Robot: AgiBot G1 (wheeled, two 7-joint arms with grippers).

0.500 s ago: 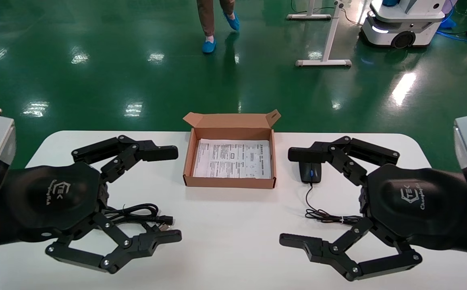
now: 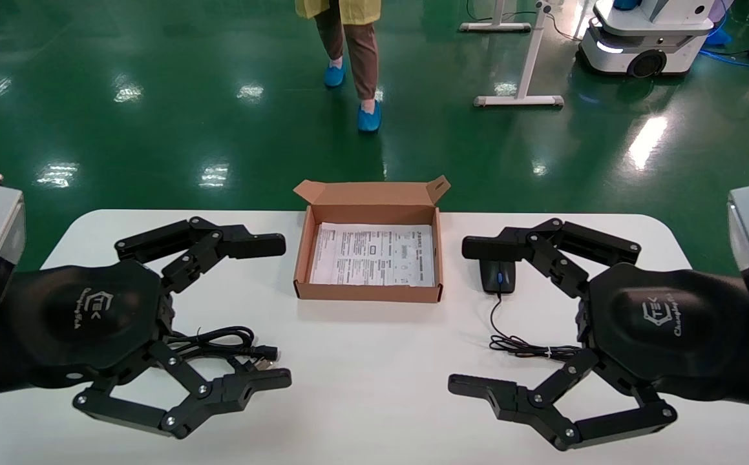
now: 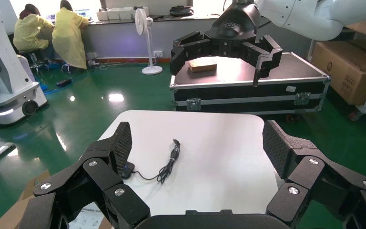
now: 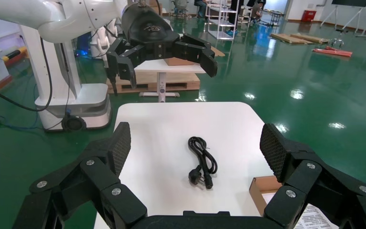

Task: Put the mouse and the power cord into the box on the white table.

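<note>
The open brown box sits mid-table on the white table, with a printed sheet on its bottom. The black mouse lies right of it, its thin wire trailing toward me. The coiled power cord lies at the left. My left gripper hovers open above the cord. My right gripper hovers open above the mouse wire. In the right wrist view the power cord lies between the spread fingers. In the left wrist view the mouse peeks past a finger.
A person walks on the green floor beyond the table's far edge. A white mobile robot and a white stand's foot are at the far right. A black flight case stands past the table's right end.
The person in the background has stepped closer to the table. Both arms, the box, the mouse and the cord are where they were.
</note>
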